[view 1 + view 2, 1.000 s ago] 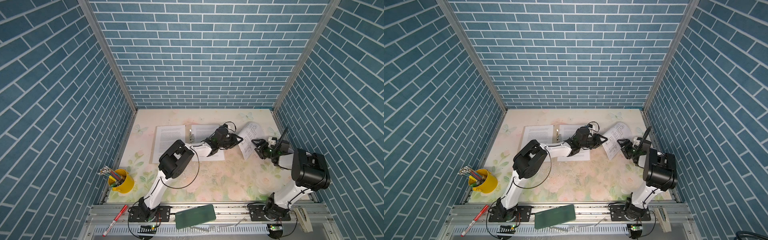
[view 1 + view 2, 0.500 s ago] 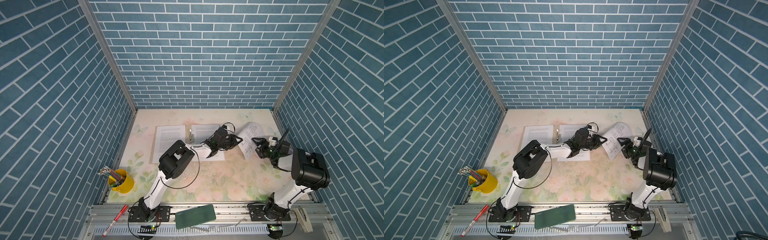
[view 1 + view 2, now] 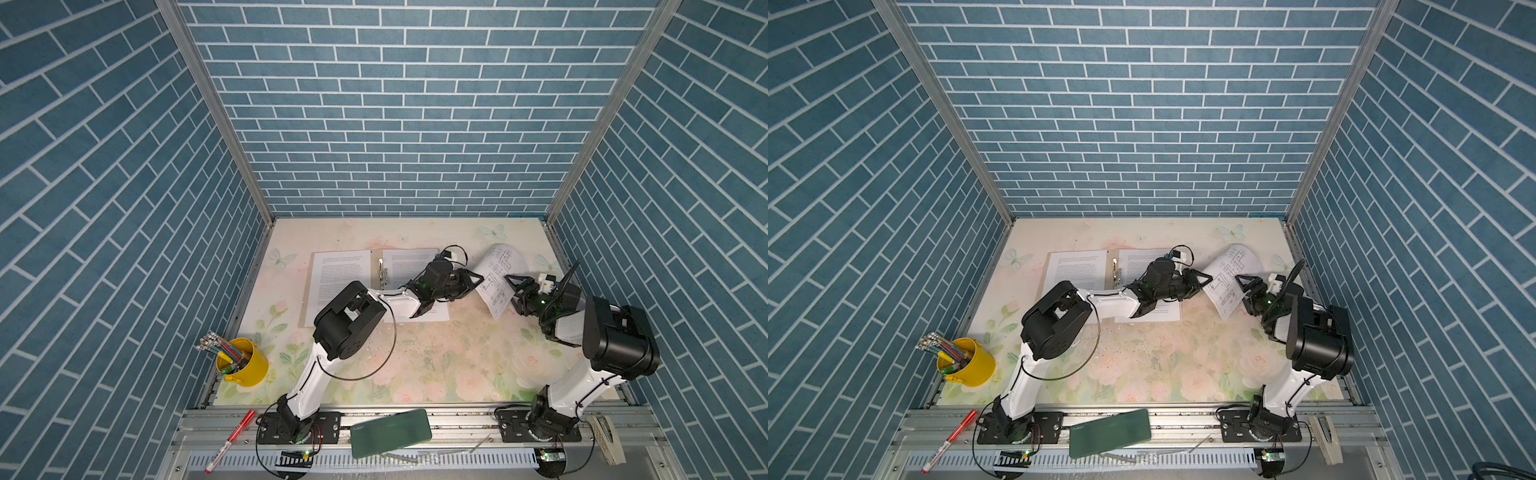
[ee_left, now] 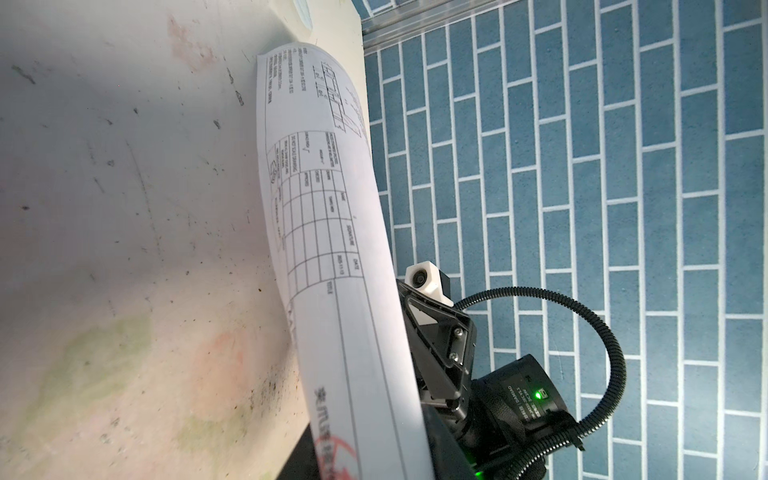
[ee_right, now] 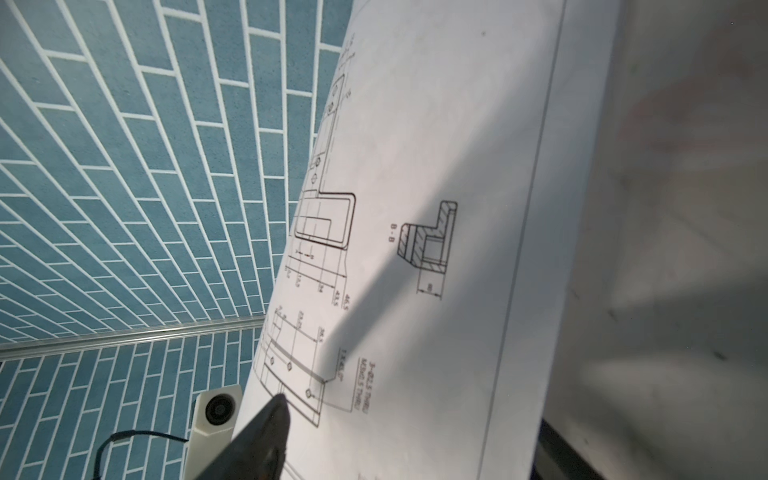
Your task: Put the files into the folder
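The tan folder (image 3: 308, 316) lies open at the back left of the table, with a metal clip (image 3: 382, 275) on its spine. One text file (image 3: 338, 278) rests on its left flap. Another text file (image 3: 405, 266) lies on the right flap, partly under my left arm. The third file, the diagram sheet (image 3: 496, 274) (image 5: 436, 208), stands curled above the table. My left gripper (image 3: 478, 281) (image 4: 365, 457) is shut on its left edge. My right gripper (image 3: 512, 291) (image 5: 409, 419) is open, its jaws wide apart on either side of the sheet's right edge.
A yellow cup of pens (image 3: 242, 368) stands at the front left corner. A dark green case (image 3: 390, 428) and a red marker (image 3: 230, 440) lie on the front rail. Blue brick walls close in the table on three sides.
My right gripper has hardly moved, with its open jaws around the diagram sheet's right edge. The left gripper and the sheet have hardly moved.
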Controlling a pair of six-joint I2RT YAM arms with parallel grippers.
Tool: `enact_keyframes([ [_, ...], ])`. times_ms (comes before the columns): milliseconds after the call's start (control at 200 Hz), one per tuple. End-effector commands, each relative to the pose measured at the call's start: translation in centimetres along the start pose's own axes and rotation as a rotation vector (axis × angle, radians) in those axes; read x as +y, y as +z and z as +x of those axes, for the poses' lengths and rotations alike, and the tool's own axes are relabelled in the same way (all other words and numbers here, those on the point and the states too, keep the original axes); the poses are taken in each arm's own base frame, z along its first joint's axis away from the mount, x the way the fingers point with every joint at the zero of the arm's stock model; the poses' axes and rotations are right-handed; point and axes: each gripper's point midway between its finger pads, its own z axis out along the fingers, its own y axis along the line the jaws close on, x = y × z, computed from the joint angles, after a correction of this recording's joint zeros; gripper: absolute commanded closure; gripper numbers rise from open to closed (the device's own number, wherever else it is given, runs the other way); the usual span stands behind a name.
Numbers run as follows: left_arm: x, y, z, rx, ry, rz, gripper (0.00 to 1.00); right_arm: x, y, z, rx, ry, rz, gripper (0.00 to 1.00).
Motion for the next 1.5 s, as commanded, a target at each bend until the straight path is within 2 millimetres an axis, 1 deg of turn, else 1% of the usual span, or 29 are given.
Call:
enact_keyframes([
  [0,-1.7,-0.8,-0.1,-0.017,0.02,0.035,0.63,1.5,-0.7,0.0,-0.012,-0.013,-0.031,0.26],
  [175,-1.1,-1.1,0.2,-0.016,0.02,0.022,0.63,2.7,-1.1,0.0,-0.013,-0.027,-0.049,0.38],
  [280,-1.1,-1.3,0.2,-0.017,0.032,0.014,0.63,3.1,-1.4,0.2,-0.013,-0.034,-0.046,0.43],
  [396,-0.6,-1.7,0.4,-0.014,0.044,-0.007,0.63,3.4,-2.0,0.4,-0.017,-0.051,-0.028,0.46],
  [521,-0.3,-2.0,0.6,-0.014,0.044,-0.012,0.63,4.0,-2.4,0.6,-0.017,-0.065,-0.021,0.54],
  [691,-0.7,-2.3,0.8,-0.011,0.054,0.002,0.63,4.5,-2.8,0.8,-0.02,-0.067,-0.018,0.68],
  [831,-1.0,-2.8,1.0,-0.011,0.072,0.012,0.63,4.9,-2.9,0.8,-0.031,-0.068,-0.006,0.7],
  [916,-1.0,-3.0,1.1,-0.009,0.077,0.012,0.61,5.2,-3.0,0.9,-0.029,-0.071,-0.004,0.76],
  [1036,-0.9,-3.1,1.4,0.005,0.086,0.012,0.57,5.6,-3.3,1.3,-0.026,-0.076,0.008,0.9],
  [1157,-0.4,-3.6,1.8,0.023,0.108,-0.023,0.53,6.3,-3.3,1.8,-0.019,-0.09,0.018,1.0],
  [1287,-0.6,-4.6,1.8,0.027,0.141,-0.064,0.44,7.4,-3.2,2.1,-0.016,-0.107,0.023,1.0],
  [1297,-0.6,-4.6,1.8,0.027,0.163,-0.065,0.43,7.5,-3.2,2.1,-0.016,-0.108,0.023,1.0],
  [1327,-0.6,-4.9,1.7,0.026,0.177,-0.07,0.4,7.8,-3.2,2.1,-0.017,-0.11,0.025,1.0],
  [1367,-0.5,-5.2,1.7,0.026,0.185,-0.081,0.34,8.1,-3.2,2.1,-0.019,-0.112,0.028,1.0],
  [1392,-0.4,-5.5,1.6,0.028,0.188,-0.089,0.3,8.5,-3.2,2.2,-0.017,-0.116,0.027,1.0],
  [1437,-0.2,-5.8,1.5,0.031,0.193,-0.097,0.27,9.2,-3.2,2.3,-0.014,-0.127,0.029,1.0],
  [1497,0.2,-6.4,1.5,0.037,0.199,-0.117,0.21,10.6,-3.5,2.4,-0.013,-0.161,0.035,1.0],
])
